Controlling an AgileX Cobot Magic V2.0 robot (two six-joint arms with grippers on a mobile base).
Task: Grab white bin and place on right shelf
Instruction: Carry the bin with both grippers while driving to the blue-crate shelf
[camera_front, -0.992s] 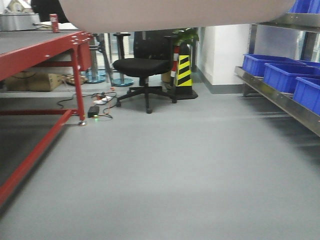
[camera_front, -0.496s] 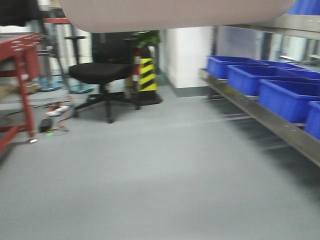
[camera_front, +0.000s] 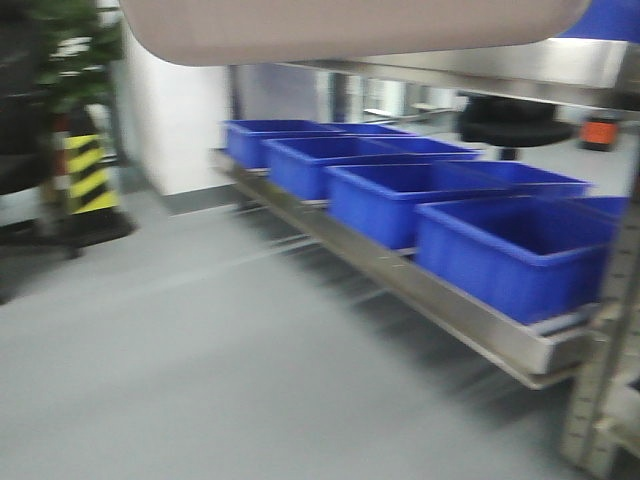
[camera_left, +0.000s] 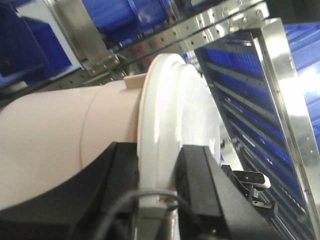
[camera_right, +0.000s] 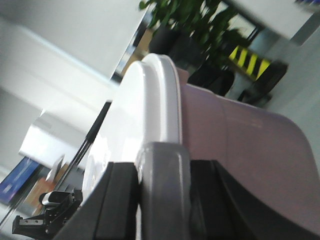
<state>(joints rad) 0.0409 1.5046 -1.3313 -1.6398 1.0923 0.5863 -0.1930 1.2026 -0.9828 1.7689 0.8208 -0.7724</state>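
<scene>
Nearest in the left wrist view, the left claw (camera_left: 157, 187) has its two matte black fingers (camera_left: 200, 190) pressed against either side of the projecting rim of the large off-white, faintly pinkish plastic bin with rounded corners (camera_left: 50, 145), clamped where the smooth outside meets its glossy white inside (camera_left: 182, 125). A curved ridge runs across the bin's side just behind that rim. At the bin's other end the right claw (camera_right: 162, 202) is likewise closed on the rim, its black fingers (camera_right: 120, 200) flanking a rounded grey piece at the bin's edge. There the bin (camera_right: 240, 140) looks smooth and mauve in shadow and its open inside bright white. The bin is held up between both arms, and its plain curved underside (camera_front: 350, 25) spans the top of the front view. Just beyond the bin stands the shiny stainless-steel shelving rack (camera_left: 220, 25), with perforated uprights and bolted rails. In the front view its broad reflective front rail (camera_front: 430, 290) runs below and to the right of the bin, ending at a square open corner. A row of rectangular blue plastic bins (camera_front: 510, 250) fills that level edge to edge. Below and left of the bin lies open smooth grey floor (camera_front: 200, 380). Farther left stand a yellow-and-black striped post (camera_front: 85, 170) and a green leafy plant (camera_front: 70, 45), both blurred.
</scene>
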